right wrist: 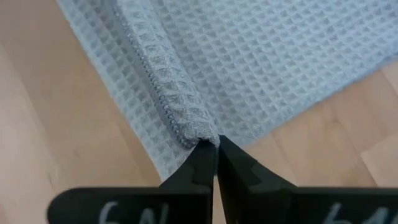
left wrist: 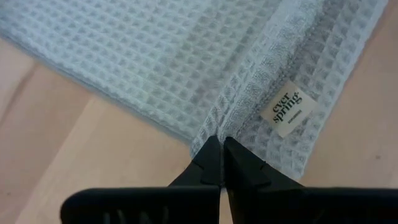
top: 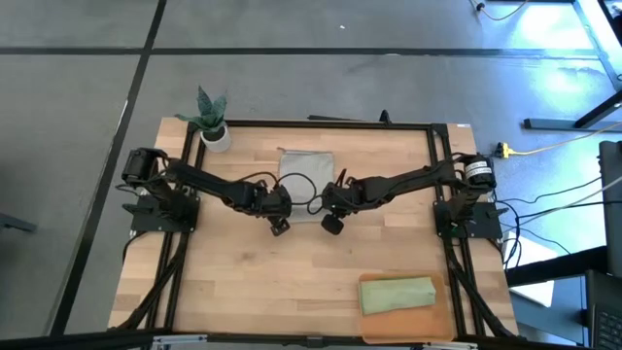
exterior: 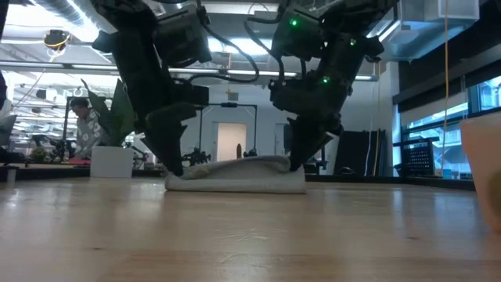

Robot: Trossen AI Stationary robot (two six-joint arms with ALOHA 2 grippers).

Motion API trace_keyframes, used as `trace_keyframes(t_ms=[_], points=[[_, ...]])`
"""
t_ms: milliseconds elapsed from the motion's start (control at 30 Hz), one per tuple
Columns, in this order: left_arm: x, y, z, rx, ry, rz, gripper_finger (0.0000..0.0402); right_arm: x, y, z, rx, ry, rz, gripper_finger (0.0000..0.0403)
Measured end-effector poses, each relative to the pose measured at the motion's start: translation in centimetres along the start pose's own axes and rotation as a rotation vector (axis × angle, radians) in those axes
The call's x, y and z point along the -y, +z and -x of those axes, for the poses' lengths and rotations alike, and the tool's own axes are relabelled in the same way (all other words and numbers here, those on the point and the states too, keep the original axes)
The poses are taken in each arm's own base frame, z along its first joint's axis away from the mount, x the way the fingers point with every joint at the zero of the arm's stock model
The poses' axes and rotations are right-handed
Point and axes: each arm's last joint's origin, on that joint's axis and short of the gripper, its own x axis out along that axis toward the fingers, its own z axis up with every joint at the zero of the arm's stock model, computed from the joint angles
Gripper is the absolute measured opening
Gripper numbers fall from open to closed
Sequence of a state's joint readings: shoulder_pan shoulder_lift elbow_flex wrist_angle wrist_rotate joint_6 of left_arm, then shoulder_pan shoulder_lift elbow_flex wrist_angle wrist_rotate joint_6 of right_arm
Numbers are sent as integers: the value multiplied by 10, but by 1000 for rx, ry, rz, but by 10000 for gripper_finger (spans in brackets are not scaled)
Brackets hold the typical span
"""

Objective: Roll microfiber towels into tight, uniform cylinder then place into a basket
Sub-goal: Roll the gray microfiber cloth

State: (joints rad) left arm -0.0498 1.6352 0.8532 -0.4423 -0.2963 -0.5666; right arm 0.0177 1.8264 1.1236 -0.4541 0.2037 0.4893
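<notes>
The light grey towel [top: 306, 177] lies flat on the table at the middle, its underside on the wood; it also shows in the low view [exterior: 235, 175]. It carries a small white tag [left wrist: 288, 109]. My left gripper [top: 282, 207] is shut on the towel's near left corner. My right gripper [top: 328, 205] is shut on its near right corner. The sage green towel [top: 397, 294] lies rolled in the orange-brown basket [top: 371, 329] at the near right. My left gripper pinches the towel's hemmed edge at its near left corner [left wrist: 211, 127] between its two fingers, close to the tag. The fingers slant down from above. The hem is turned up over the towel here; the rest lies on the table. My right gripper pinches the towel's hemmed edge at its near right corner [right wrist: 198, 132] between its two fingers. The fingers slant down from above. The hem is bunched into a small fold at the fingertips; the rest of the towel lies on the table.
A small white pot with a green plant [top: 215, 131] stands at the far left corner. A dark frame [top: 330, 124] runs along the table's far edge and sides. Bare wood [top: 272, 282] lies between the towel and the near edge.
</notes>
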Motion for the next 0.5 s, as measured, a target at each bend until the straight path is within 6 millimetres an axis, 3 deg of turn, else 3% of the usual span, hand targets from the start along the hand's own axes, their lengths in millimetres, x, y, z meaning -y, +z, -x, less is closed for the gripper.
trace_keyframes(t_ms=[200,500], points=[[-3,3,-1,20,10,17,22,2,1,-2,-3,16,-8,38],[-9,8,-3,24,7,45,83,9,5,-3,0,1,-6,133]])
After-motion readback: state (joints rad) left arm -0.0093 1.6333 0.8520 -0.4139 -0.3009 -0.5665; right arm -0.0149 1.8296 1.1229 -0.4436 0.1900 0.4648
